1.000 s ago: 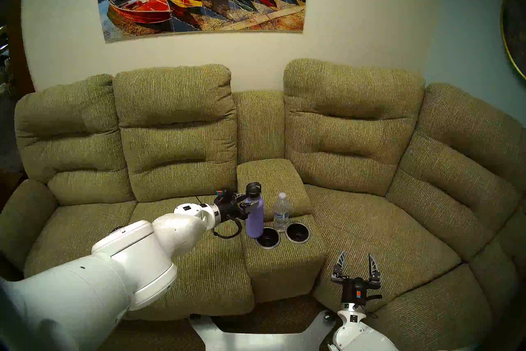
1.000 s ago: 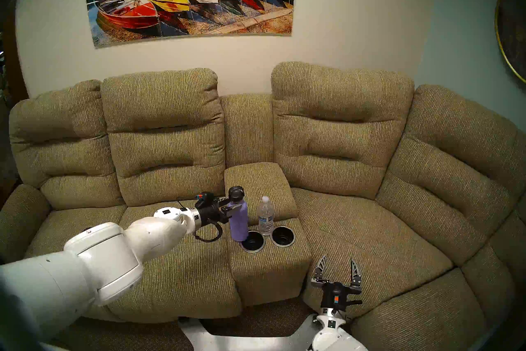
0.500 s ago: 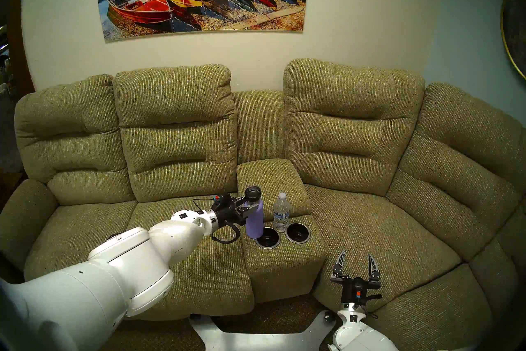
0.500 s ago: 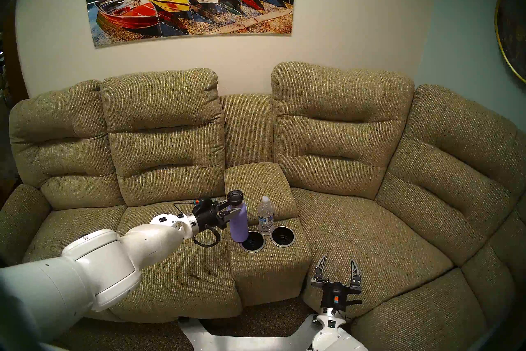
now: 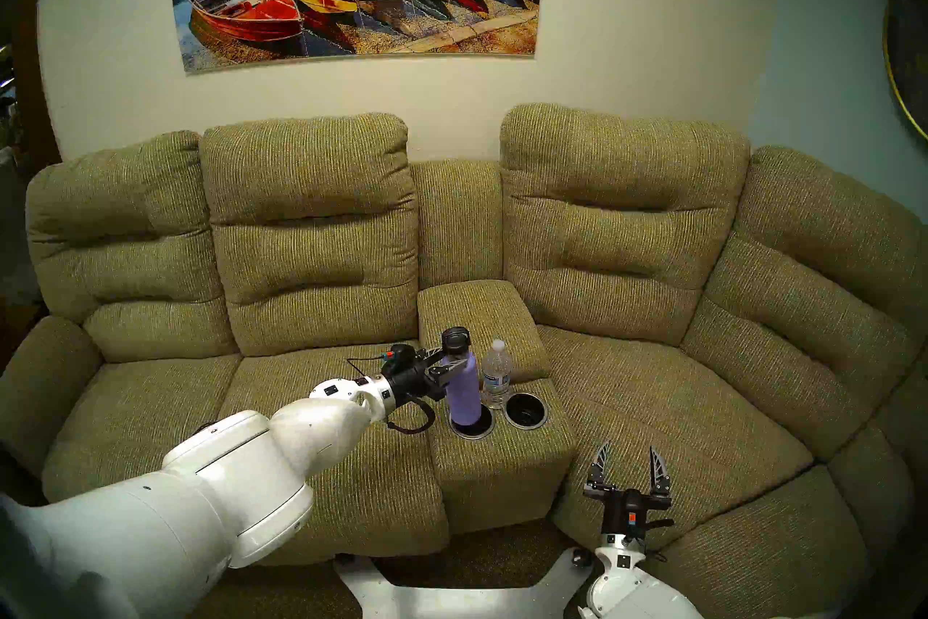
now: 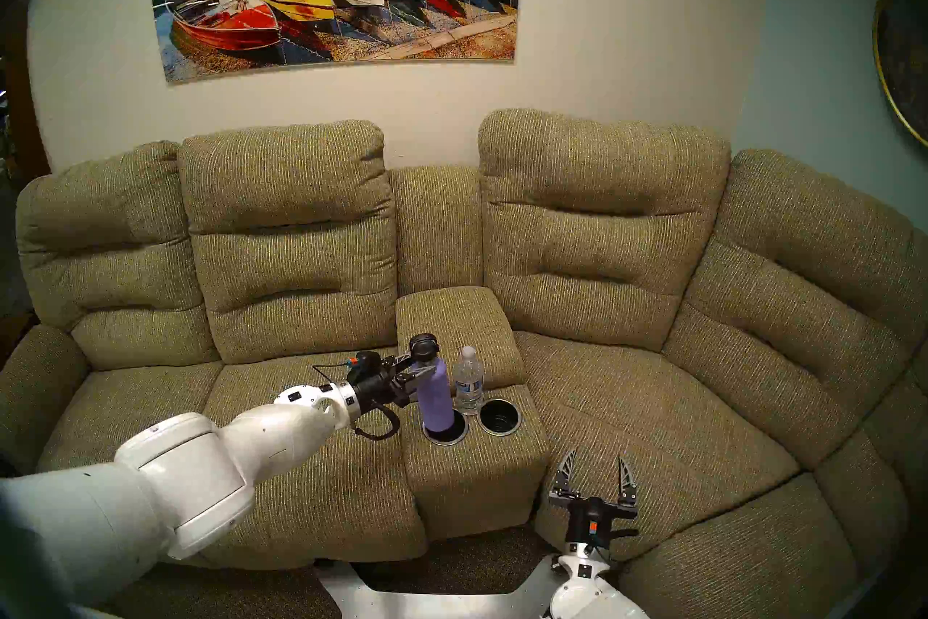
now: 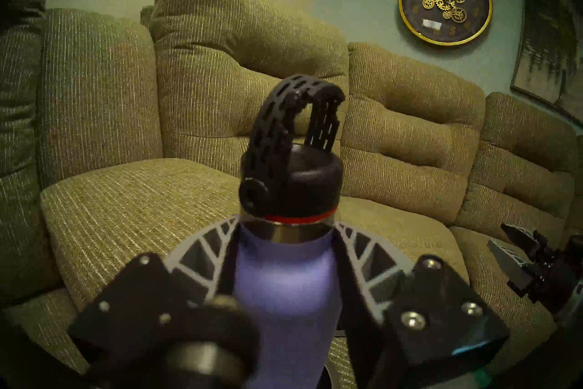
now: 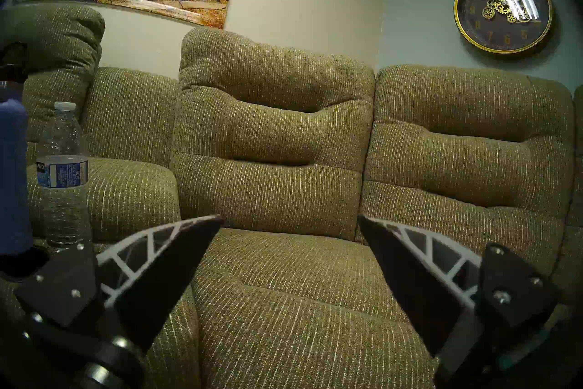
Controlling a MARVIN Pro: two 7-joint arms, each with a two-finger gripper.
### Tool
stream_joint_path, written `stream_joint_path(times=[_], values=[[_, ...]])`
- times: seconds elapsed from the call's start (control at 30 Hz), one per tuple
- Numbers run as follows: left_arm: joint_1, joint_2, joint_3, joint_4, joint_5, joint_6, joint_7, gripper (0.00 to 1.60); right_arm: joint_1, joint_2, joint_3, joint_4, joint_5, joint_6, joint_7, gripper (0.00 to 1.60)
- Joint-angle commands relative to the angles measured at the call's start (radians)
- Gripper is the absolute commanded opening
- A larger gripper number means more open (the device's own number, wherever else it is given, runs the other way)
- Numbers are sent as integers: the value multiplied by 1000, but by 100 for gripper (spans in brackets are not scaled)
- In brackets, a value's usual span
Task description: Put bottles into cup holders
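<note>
Two bottles, two holders. Lavender flask (image 5: 463, 389) upright, its base at or just inside the left cup holder (image 5: 472, 427); depth of seating not clear. Left claw (image 5: 450, 366) clamped on the flask's upper body, just under the black loop-handled cap (image 7: 291, 180). Judged rigid metal, likely the heavier item, smooth-walled, so a high grip below the shoulder should stop it sliding. Clear water bottle (image 5: 496, 374) stands upright on the fabric console (image 5: 502, 467) close beside the flask, behind and between the holders. Right cup holder (image 5: 526, 410) vacant. Water bottle judged light, thin-walled, crushable; best taken mid-body near the label with modest squeeze. Right claw (image 5: 629, 462) hangs low near the console's front, fingers spread wide, holding nothing.
</note>
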Motion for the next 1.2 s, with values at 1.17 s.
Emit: stream_joint_path(times=[1.17], values=[[27,-27,-21,32,3,-66,11,0,4,0,-5,-3,7,-2,-2,160]])
